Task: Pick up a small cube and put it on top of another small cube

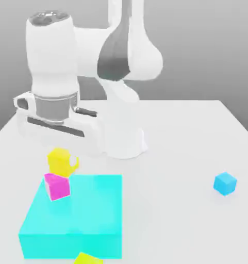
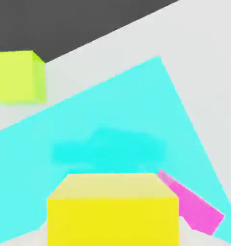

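Exterior view: the yellow cube [image 1: 59, 161] is seen held in the gripper just behind the magenta cube [image 1: 57, 186], which sits on the cyan block [image 1: 89, 221] at its far corner on that view's left. The gripper's jaws are held apart by the yellow cube between them. Hand view: the yellow cube [image 2: 112, 211] is shown over the magenta cube [image 2: 196, 209], with a lime cube [image 2: 17, 77] beyond the block [image 2: 117, 120].

Bystanders on your white table [image 1: 187, 139]

You have a large flat cyan block [image 1: 89, 216] toward the exterior view's left, a lime yellow-green cube [image 1: 88, 258] just beside its near edge, and a sky-blue cube [image 1: 225, 183] sitting alone, well apart, toward the exterior view's right.
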`<control>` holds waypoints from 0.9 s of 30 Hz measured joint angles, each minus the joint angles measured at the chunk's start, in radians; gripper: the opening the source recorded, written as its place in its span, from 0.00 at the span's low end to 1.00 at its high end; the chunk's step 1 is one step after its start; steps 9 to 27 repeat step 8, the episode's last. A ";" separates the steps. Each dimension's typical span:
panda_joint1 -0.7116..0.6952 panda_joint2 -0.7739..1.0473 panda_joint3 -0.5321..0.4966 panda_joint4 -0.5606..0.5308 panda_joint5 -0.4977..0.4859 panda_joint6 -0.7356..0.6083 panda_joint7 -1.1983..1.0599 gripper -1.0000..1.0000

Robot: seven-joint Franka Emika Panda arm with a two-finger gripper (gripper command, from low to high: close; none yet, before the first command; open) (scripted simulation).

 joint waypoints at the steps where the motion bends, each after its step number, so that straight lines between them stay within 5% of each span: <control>1: -0.007 0.012 -0.007 -0.015 0.003 0.027 0.003 0.00; 4: -0.009 0.097 -0.018 -0.046 0.017 0.143 -0.002 0.00; 5: -0.008 0.125 -0.020 -0.054 0.021 0.178 -0.006 1.00; 27: -0.008 0.125 -0.020 -0.054 0.021 0.179 -0.006 1.00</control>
